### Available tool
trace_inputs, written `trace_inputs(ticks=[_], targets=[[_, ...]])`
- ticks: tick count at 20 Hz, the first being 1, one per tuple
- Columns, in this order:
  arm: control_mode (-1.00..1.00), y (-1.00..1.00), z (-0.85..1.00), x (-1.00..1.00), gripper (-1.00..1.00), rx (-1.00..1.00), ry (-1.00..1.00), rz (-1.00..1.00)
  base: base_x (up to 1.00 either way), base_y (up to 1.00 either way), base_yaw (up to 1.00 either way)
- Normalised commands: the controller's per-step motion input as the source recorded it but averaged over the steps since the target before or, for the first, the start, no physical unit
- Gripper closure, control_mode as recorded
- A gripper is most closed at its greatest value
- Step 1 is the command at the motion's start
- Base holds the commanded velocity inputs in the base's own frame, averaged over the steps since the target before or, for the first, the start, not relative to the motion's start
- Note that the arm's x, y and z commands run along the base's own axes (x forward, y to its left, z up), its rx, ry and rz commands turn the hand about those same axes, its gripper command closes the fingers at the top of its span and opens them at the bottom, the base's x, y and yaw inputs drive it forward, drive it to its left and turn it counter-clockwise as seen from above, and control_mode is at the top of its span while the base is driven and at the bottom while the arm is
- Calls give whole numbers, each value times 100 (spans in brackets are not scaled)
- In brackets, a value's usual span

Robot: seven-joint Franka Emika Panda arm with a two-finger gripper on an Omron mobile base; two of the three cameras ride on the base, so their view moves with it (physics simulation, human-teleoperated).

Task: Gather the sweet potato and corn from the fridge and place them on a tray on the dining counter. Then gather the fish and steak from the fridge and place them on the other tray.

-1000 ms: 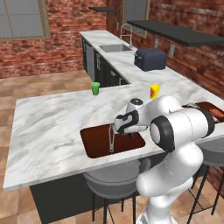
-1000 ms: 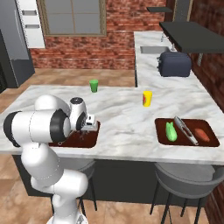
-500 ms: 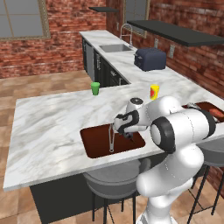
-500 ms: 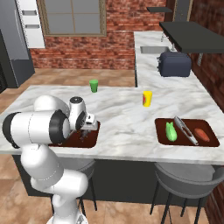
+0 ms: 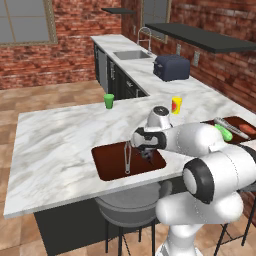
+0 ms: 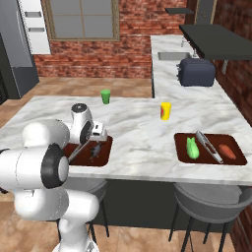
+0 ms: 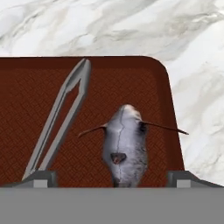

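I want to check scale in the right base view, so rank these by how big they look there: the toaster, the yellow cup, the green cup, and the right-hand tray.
Largest to smallest:
1. right-hand tray
2. toaster
3. yellow cup
4. green cup

The green cup stands farther away, so the two cups may really match.

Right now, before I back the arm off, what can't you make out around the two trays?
- Fish: tail end hidden behind the gripper at the hand view's bottom edge.
- Near tray: right part hidden behind the arm in the left base view.
- Far tray: cut off by the left base view's right edge.
- Steak: none made out on either tray.
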Motion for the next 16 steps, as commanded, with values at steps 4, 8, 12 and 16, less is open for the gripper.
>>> trace_inputs(ticks=[4, 8, 12, 16], targets=[[-100, 0, 76, -66, -100, 0, -15, 0, 0, 0, 0], [-100, 0, 85, -74, -100, 0, -15, 0, 0, 0, 0], [-100, 0, 91, -71, -100, 0, -16, 0, 0, 0, 0], [-100, -1, 91, -80, -100, 0, -8, 0, 0, 0, 0]])
